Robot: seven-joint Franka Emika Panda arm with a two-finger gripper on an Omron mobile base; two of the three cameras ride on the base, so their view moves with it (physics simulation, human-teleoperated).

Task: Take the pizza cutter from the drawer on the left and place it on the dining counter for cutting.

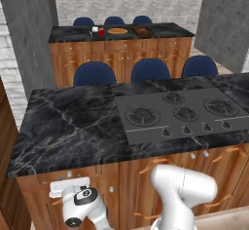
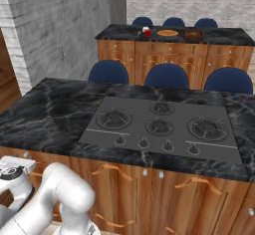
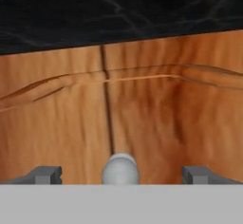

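My gripper is open and faces the reddish-brown wooden front of the drawer, just under the black marble edge. The drawer's round silver knob stands between my two fingertips, with a wide gap on each side. The front looks shut. From the left base view my hand hangs low against the island's left cabinet front. The pizza cutter is hidden. The dining counter stands far back, beyond the island.
The marble island with a gas cooktop lies between me and the dining counter. Blue stools line the gap. A pizza, a red item and a brown box sit on the dining counter.
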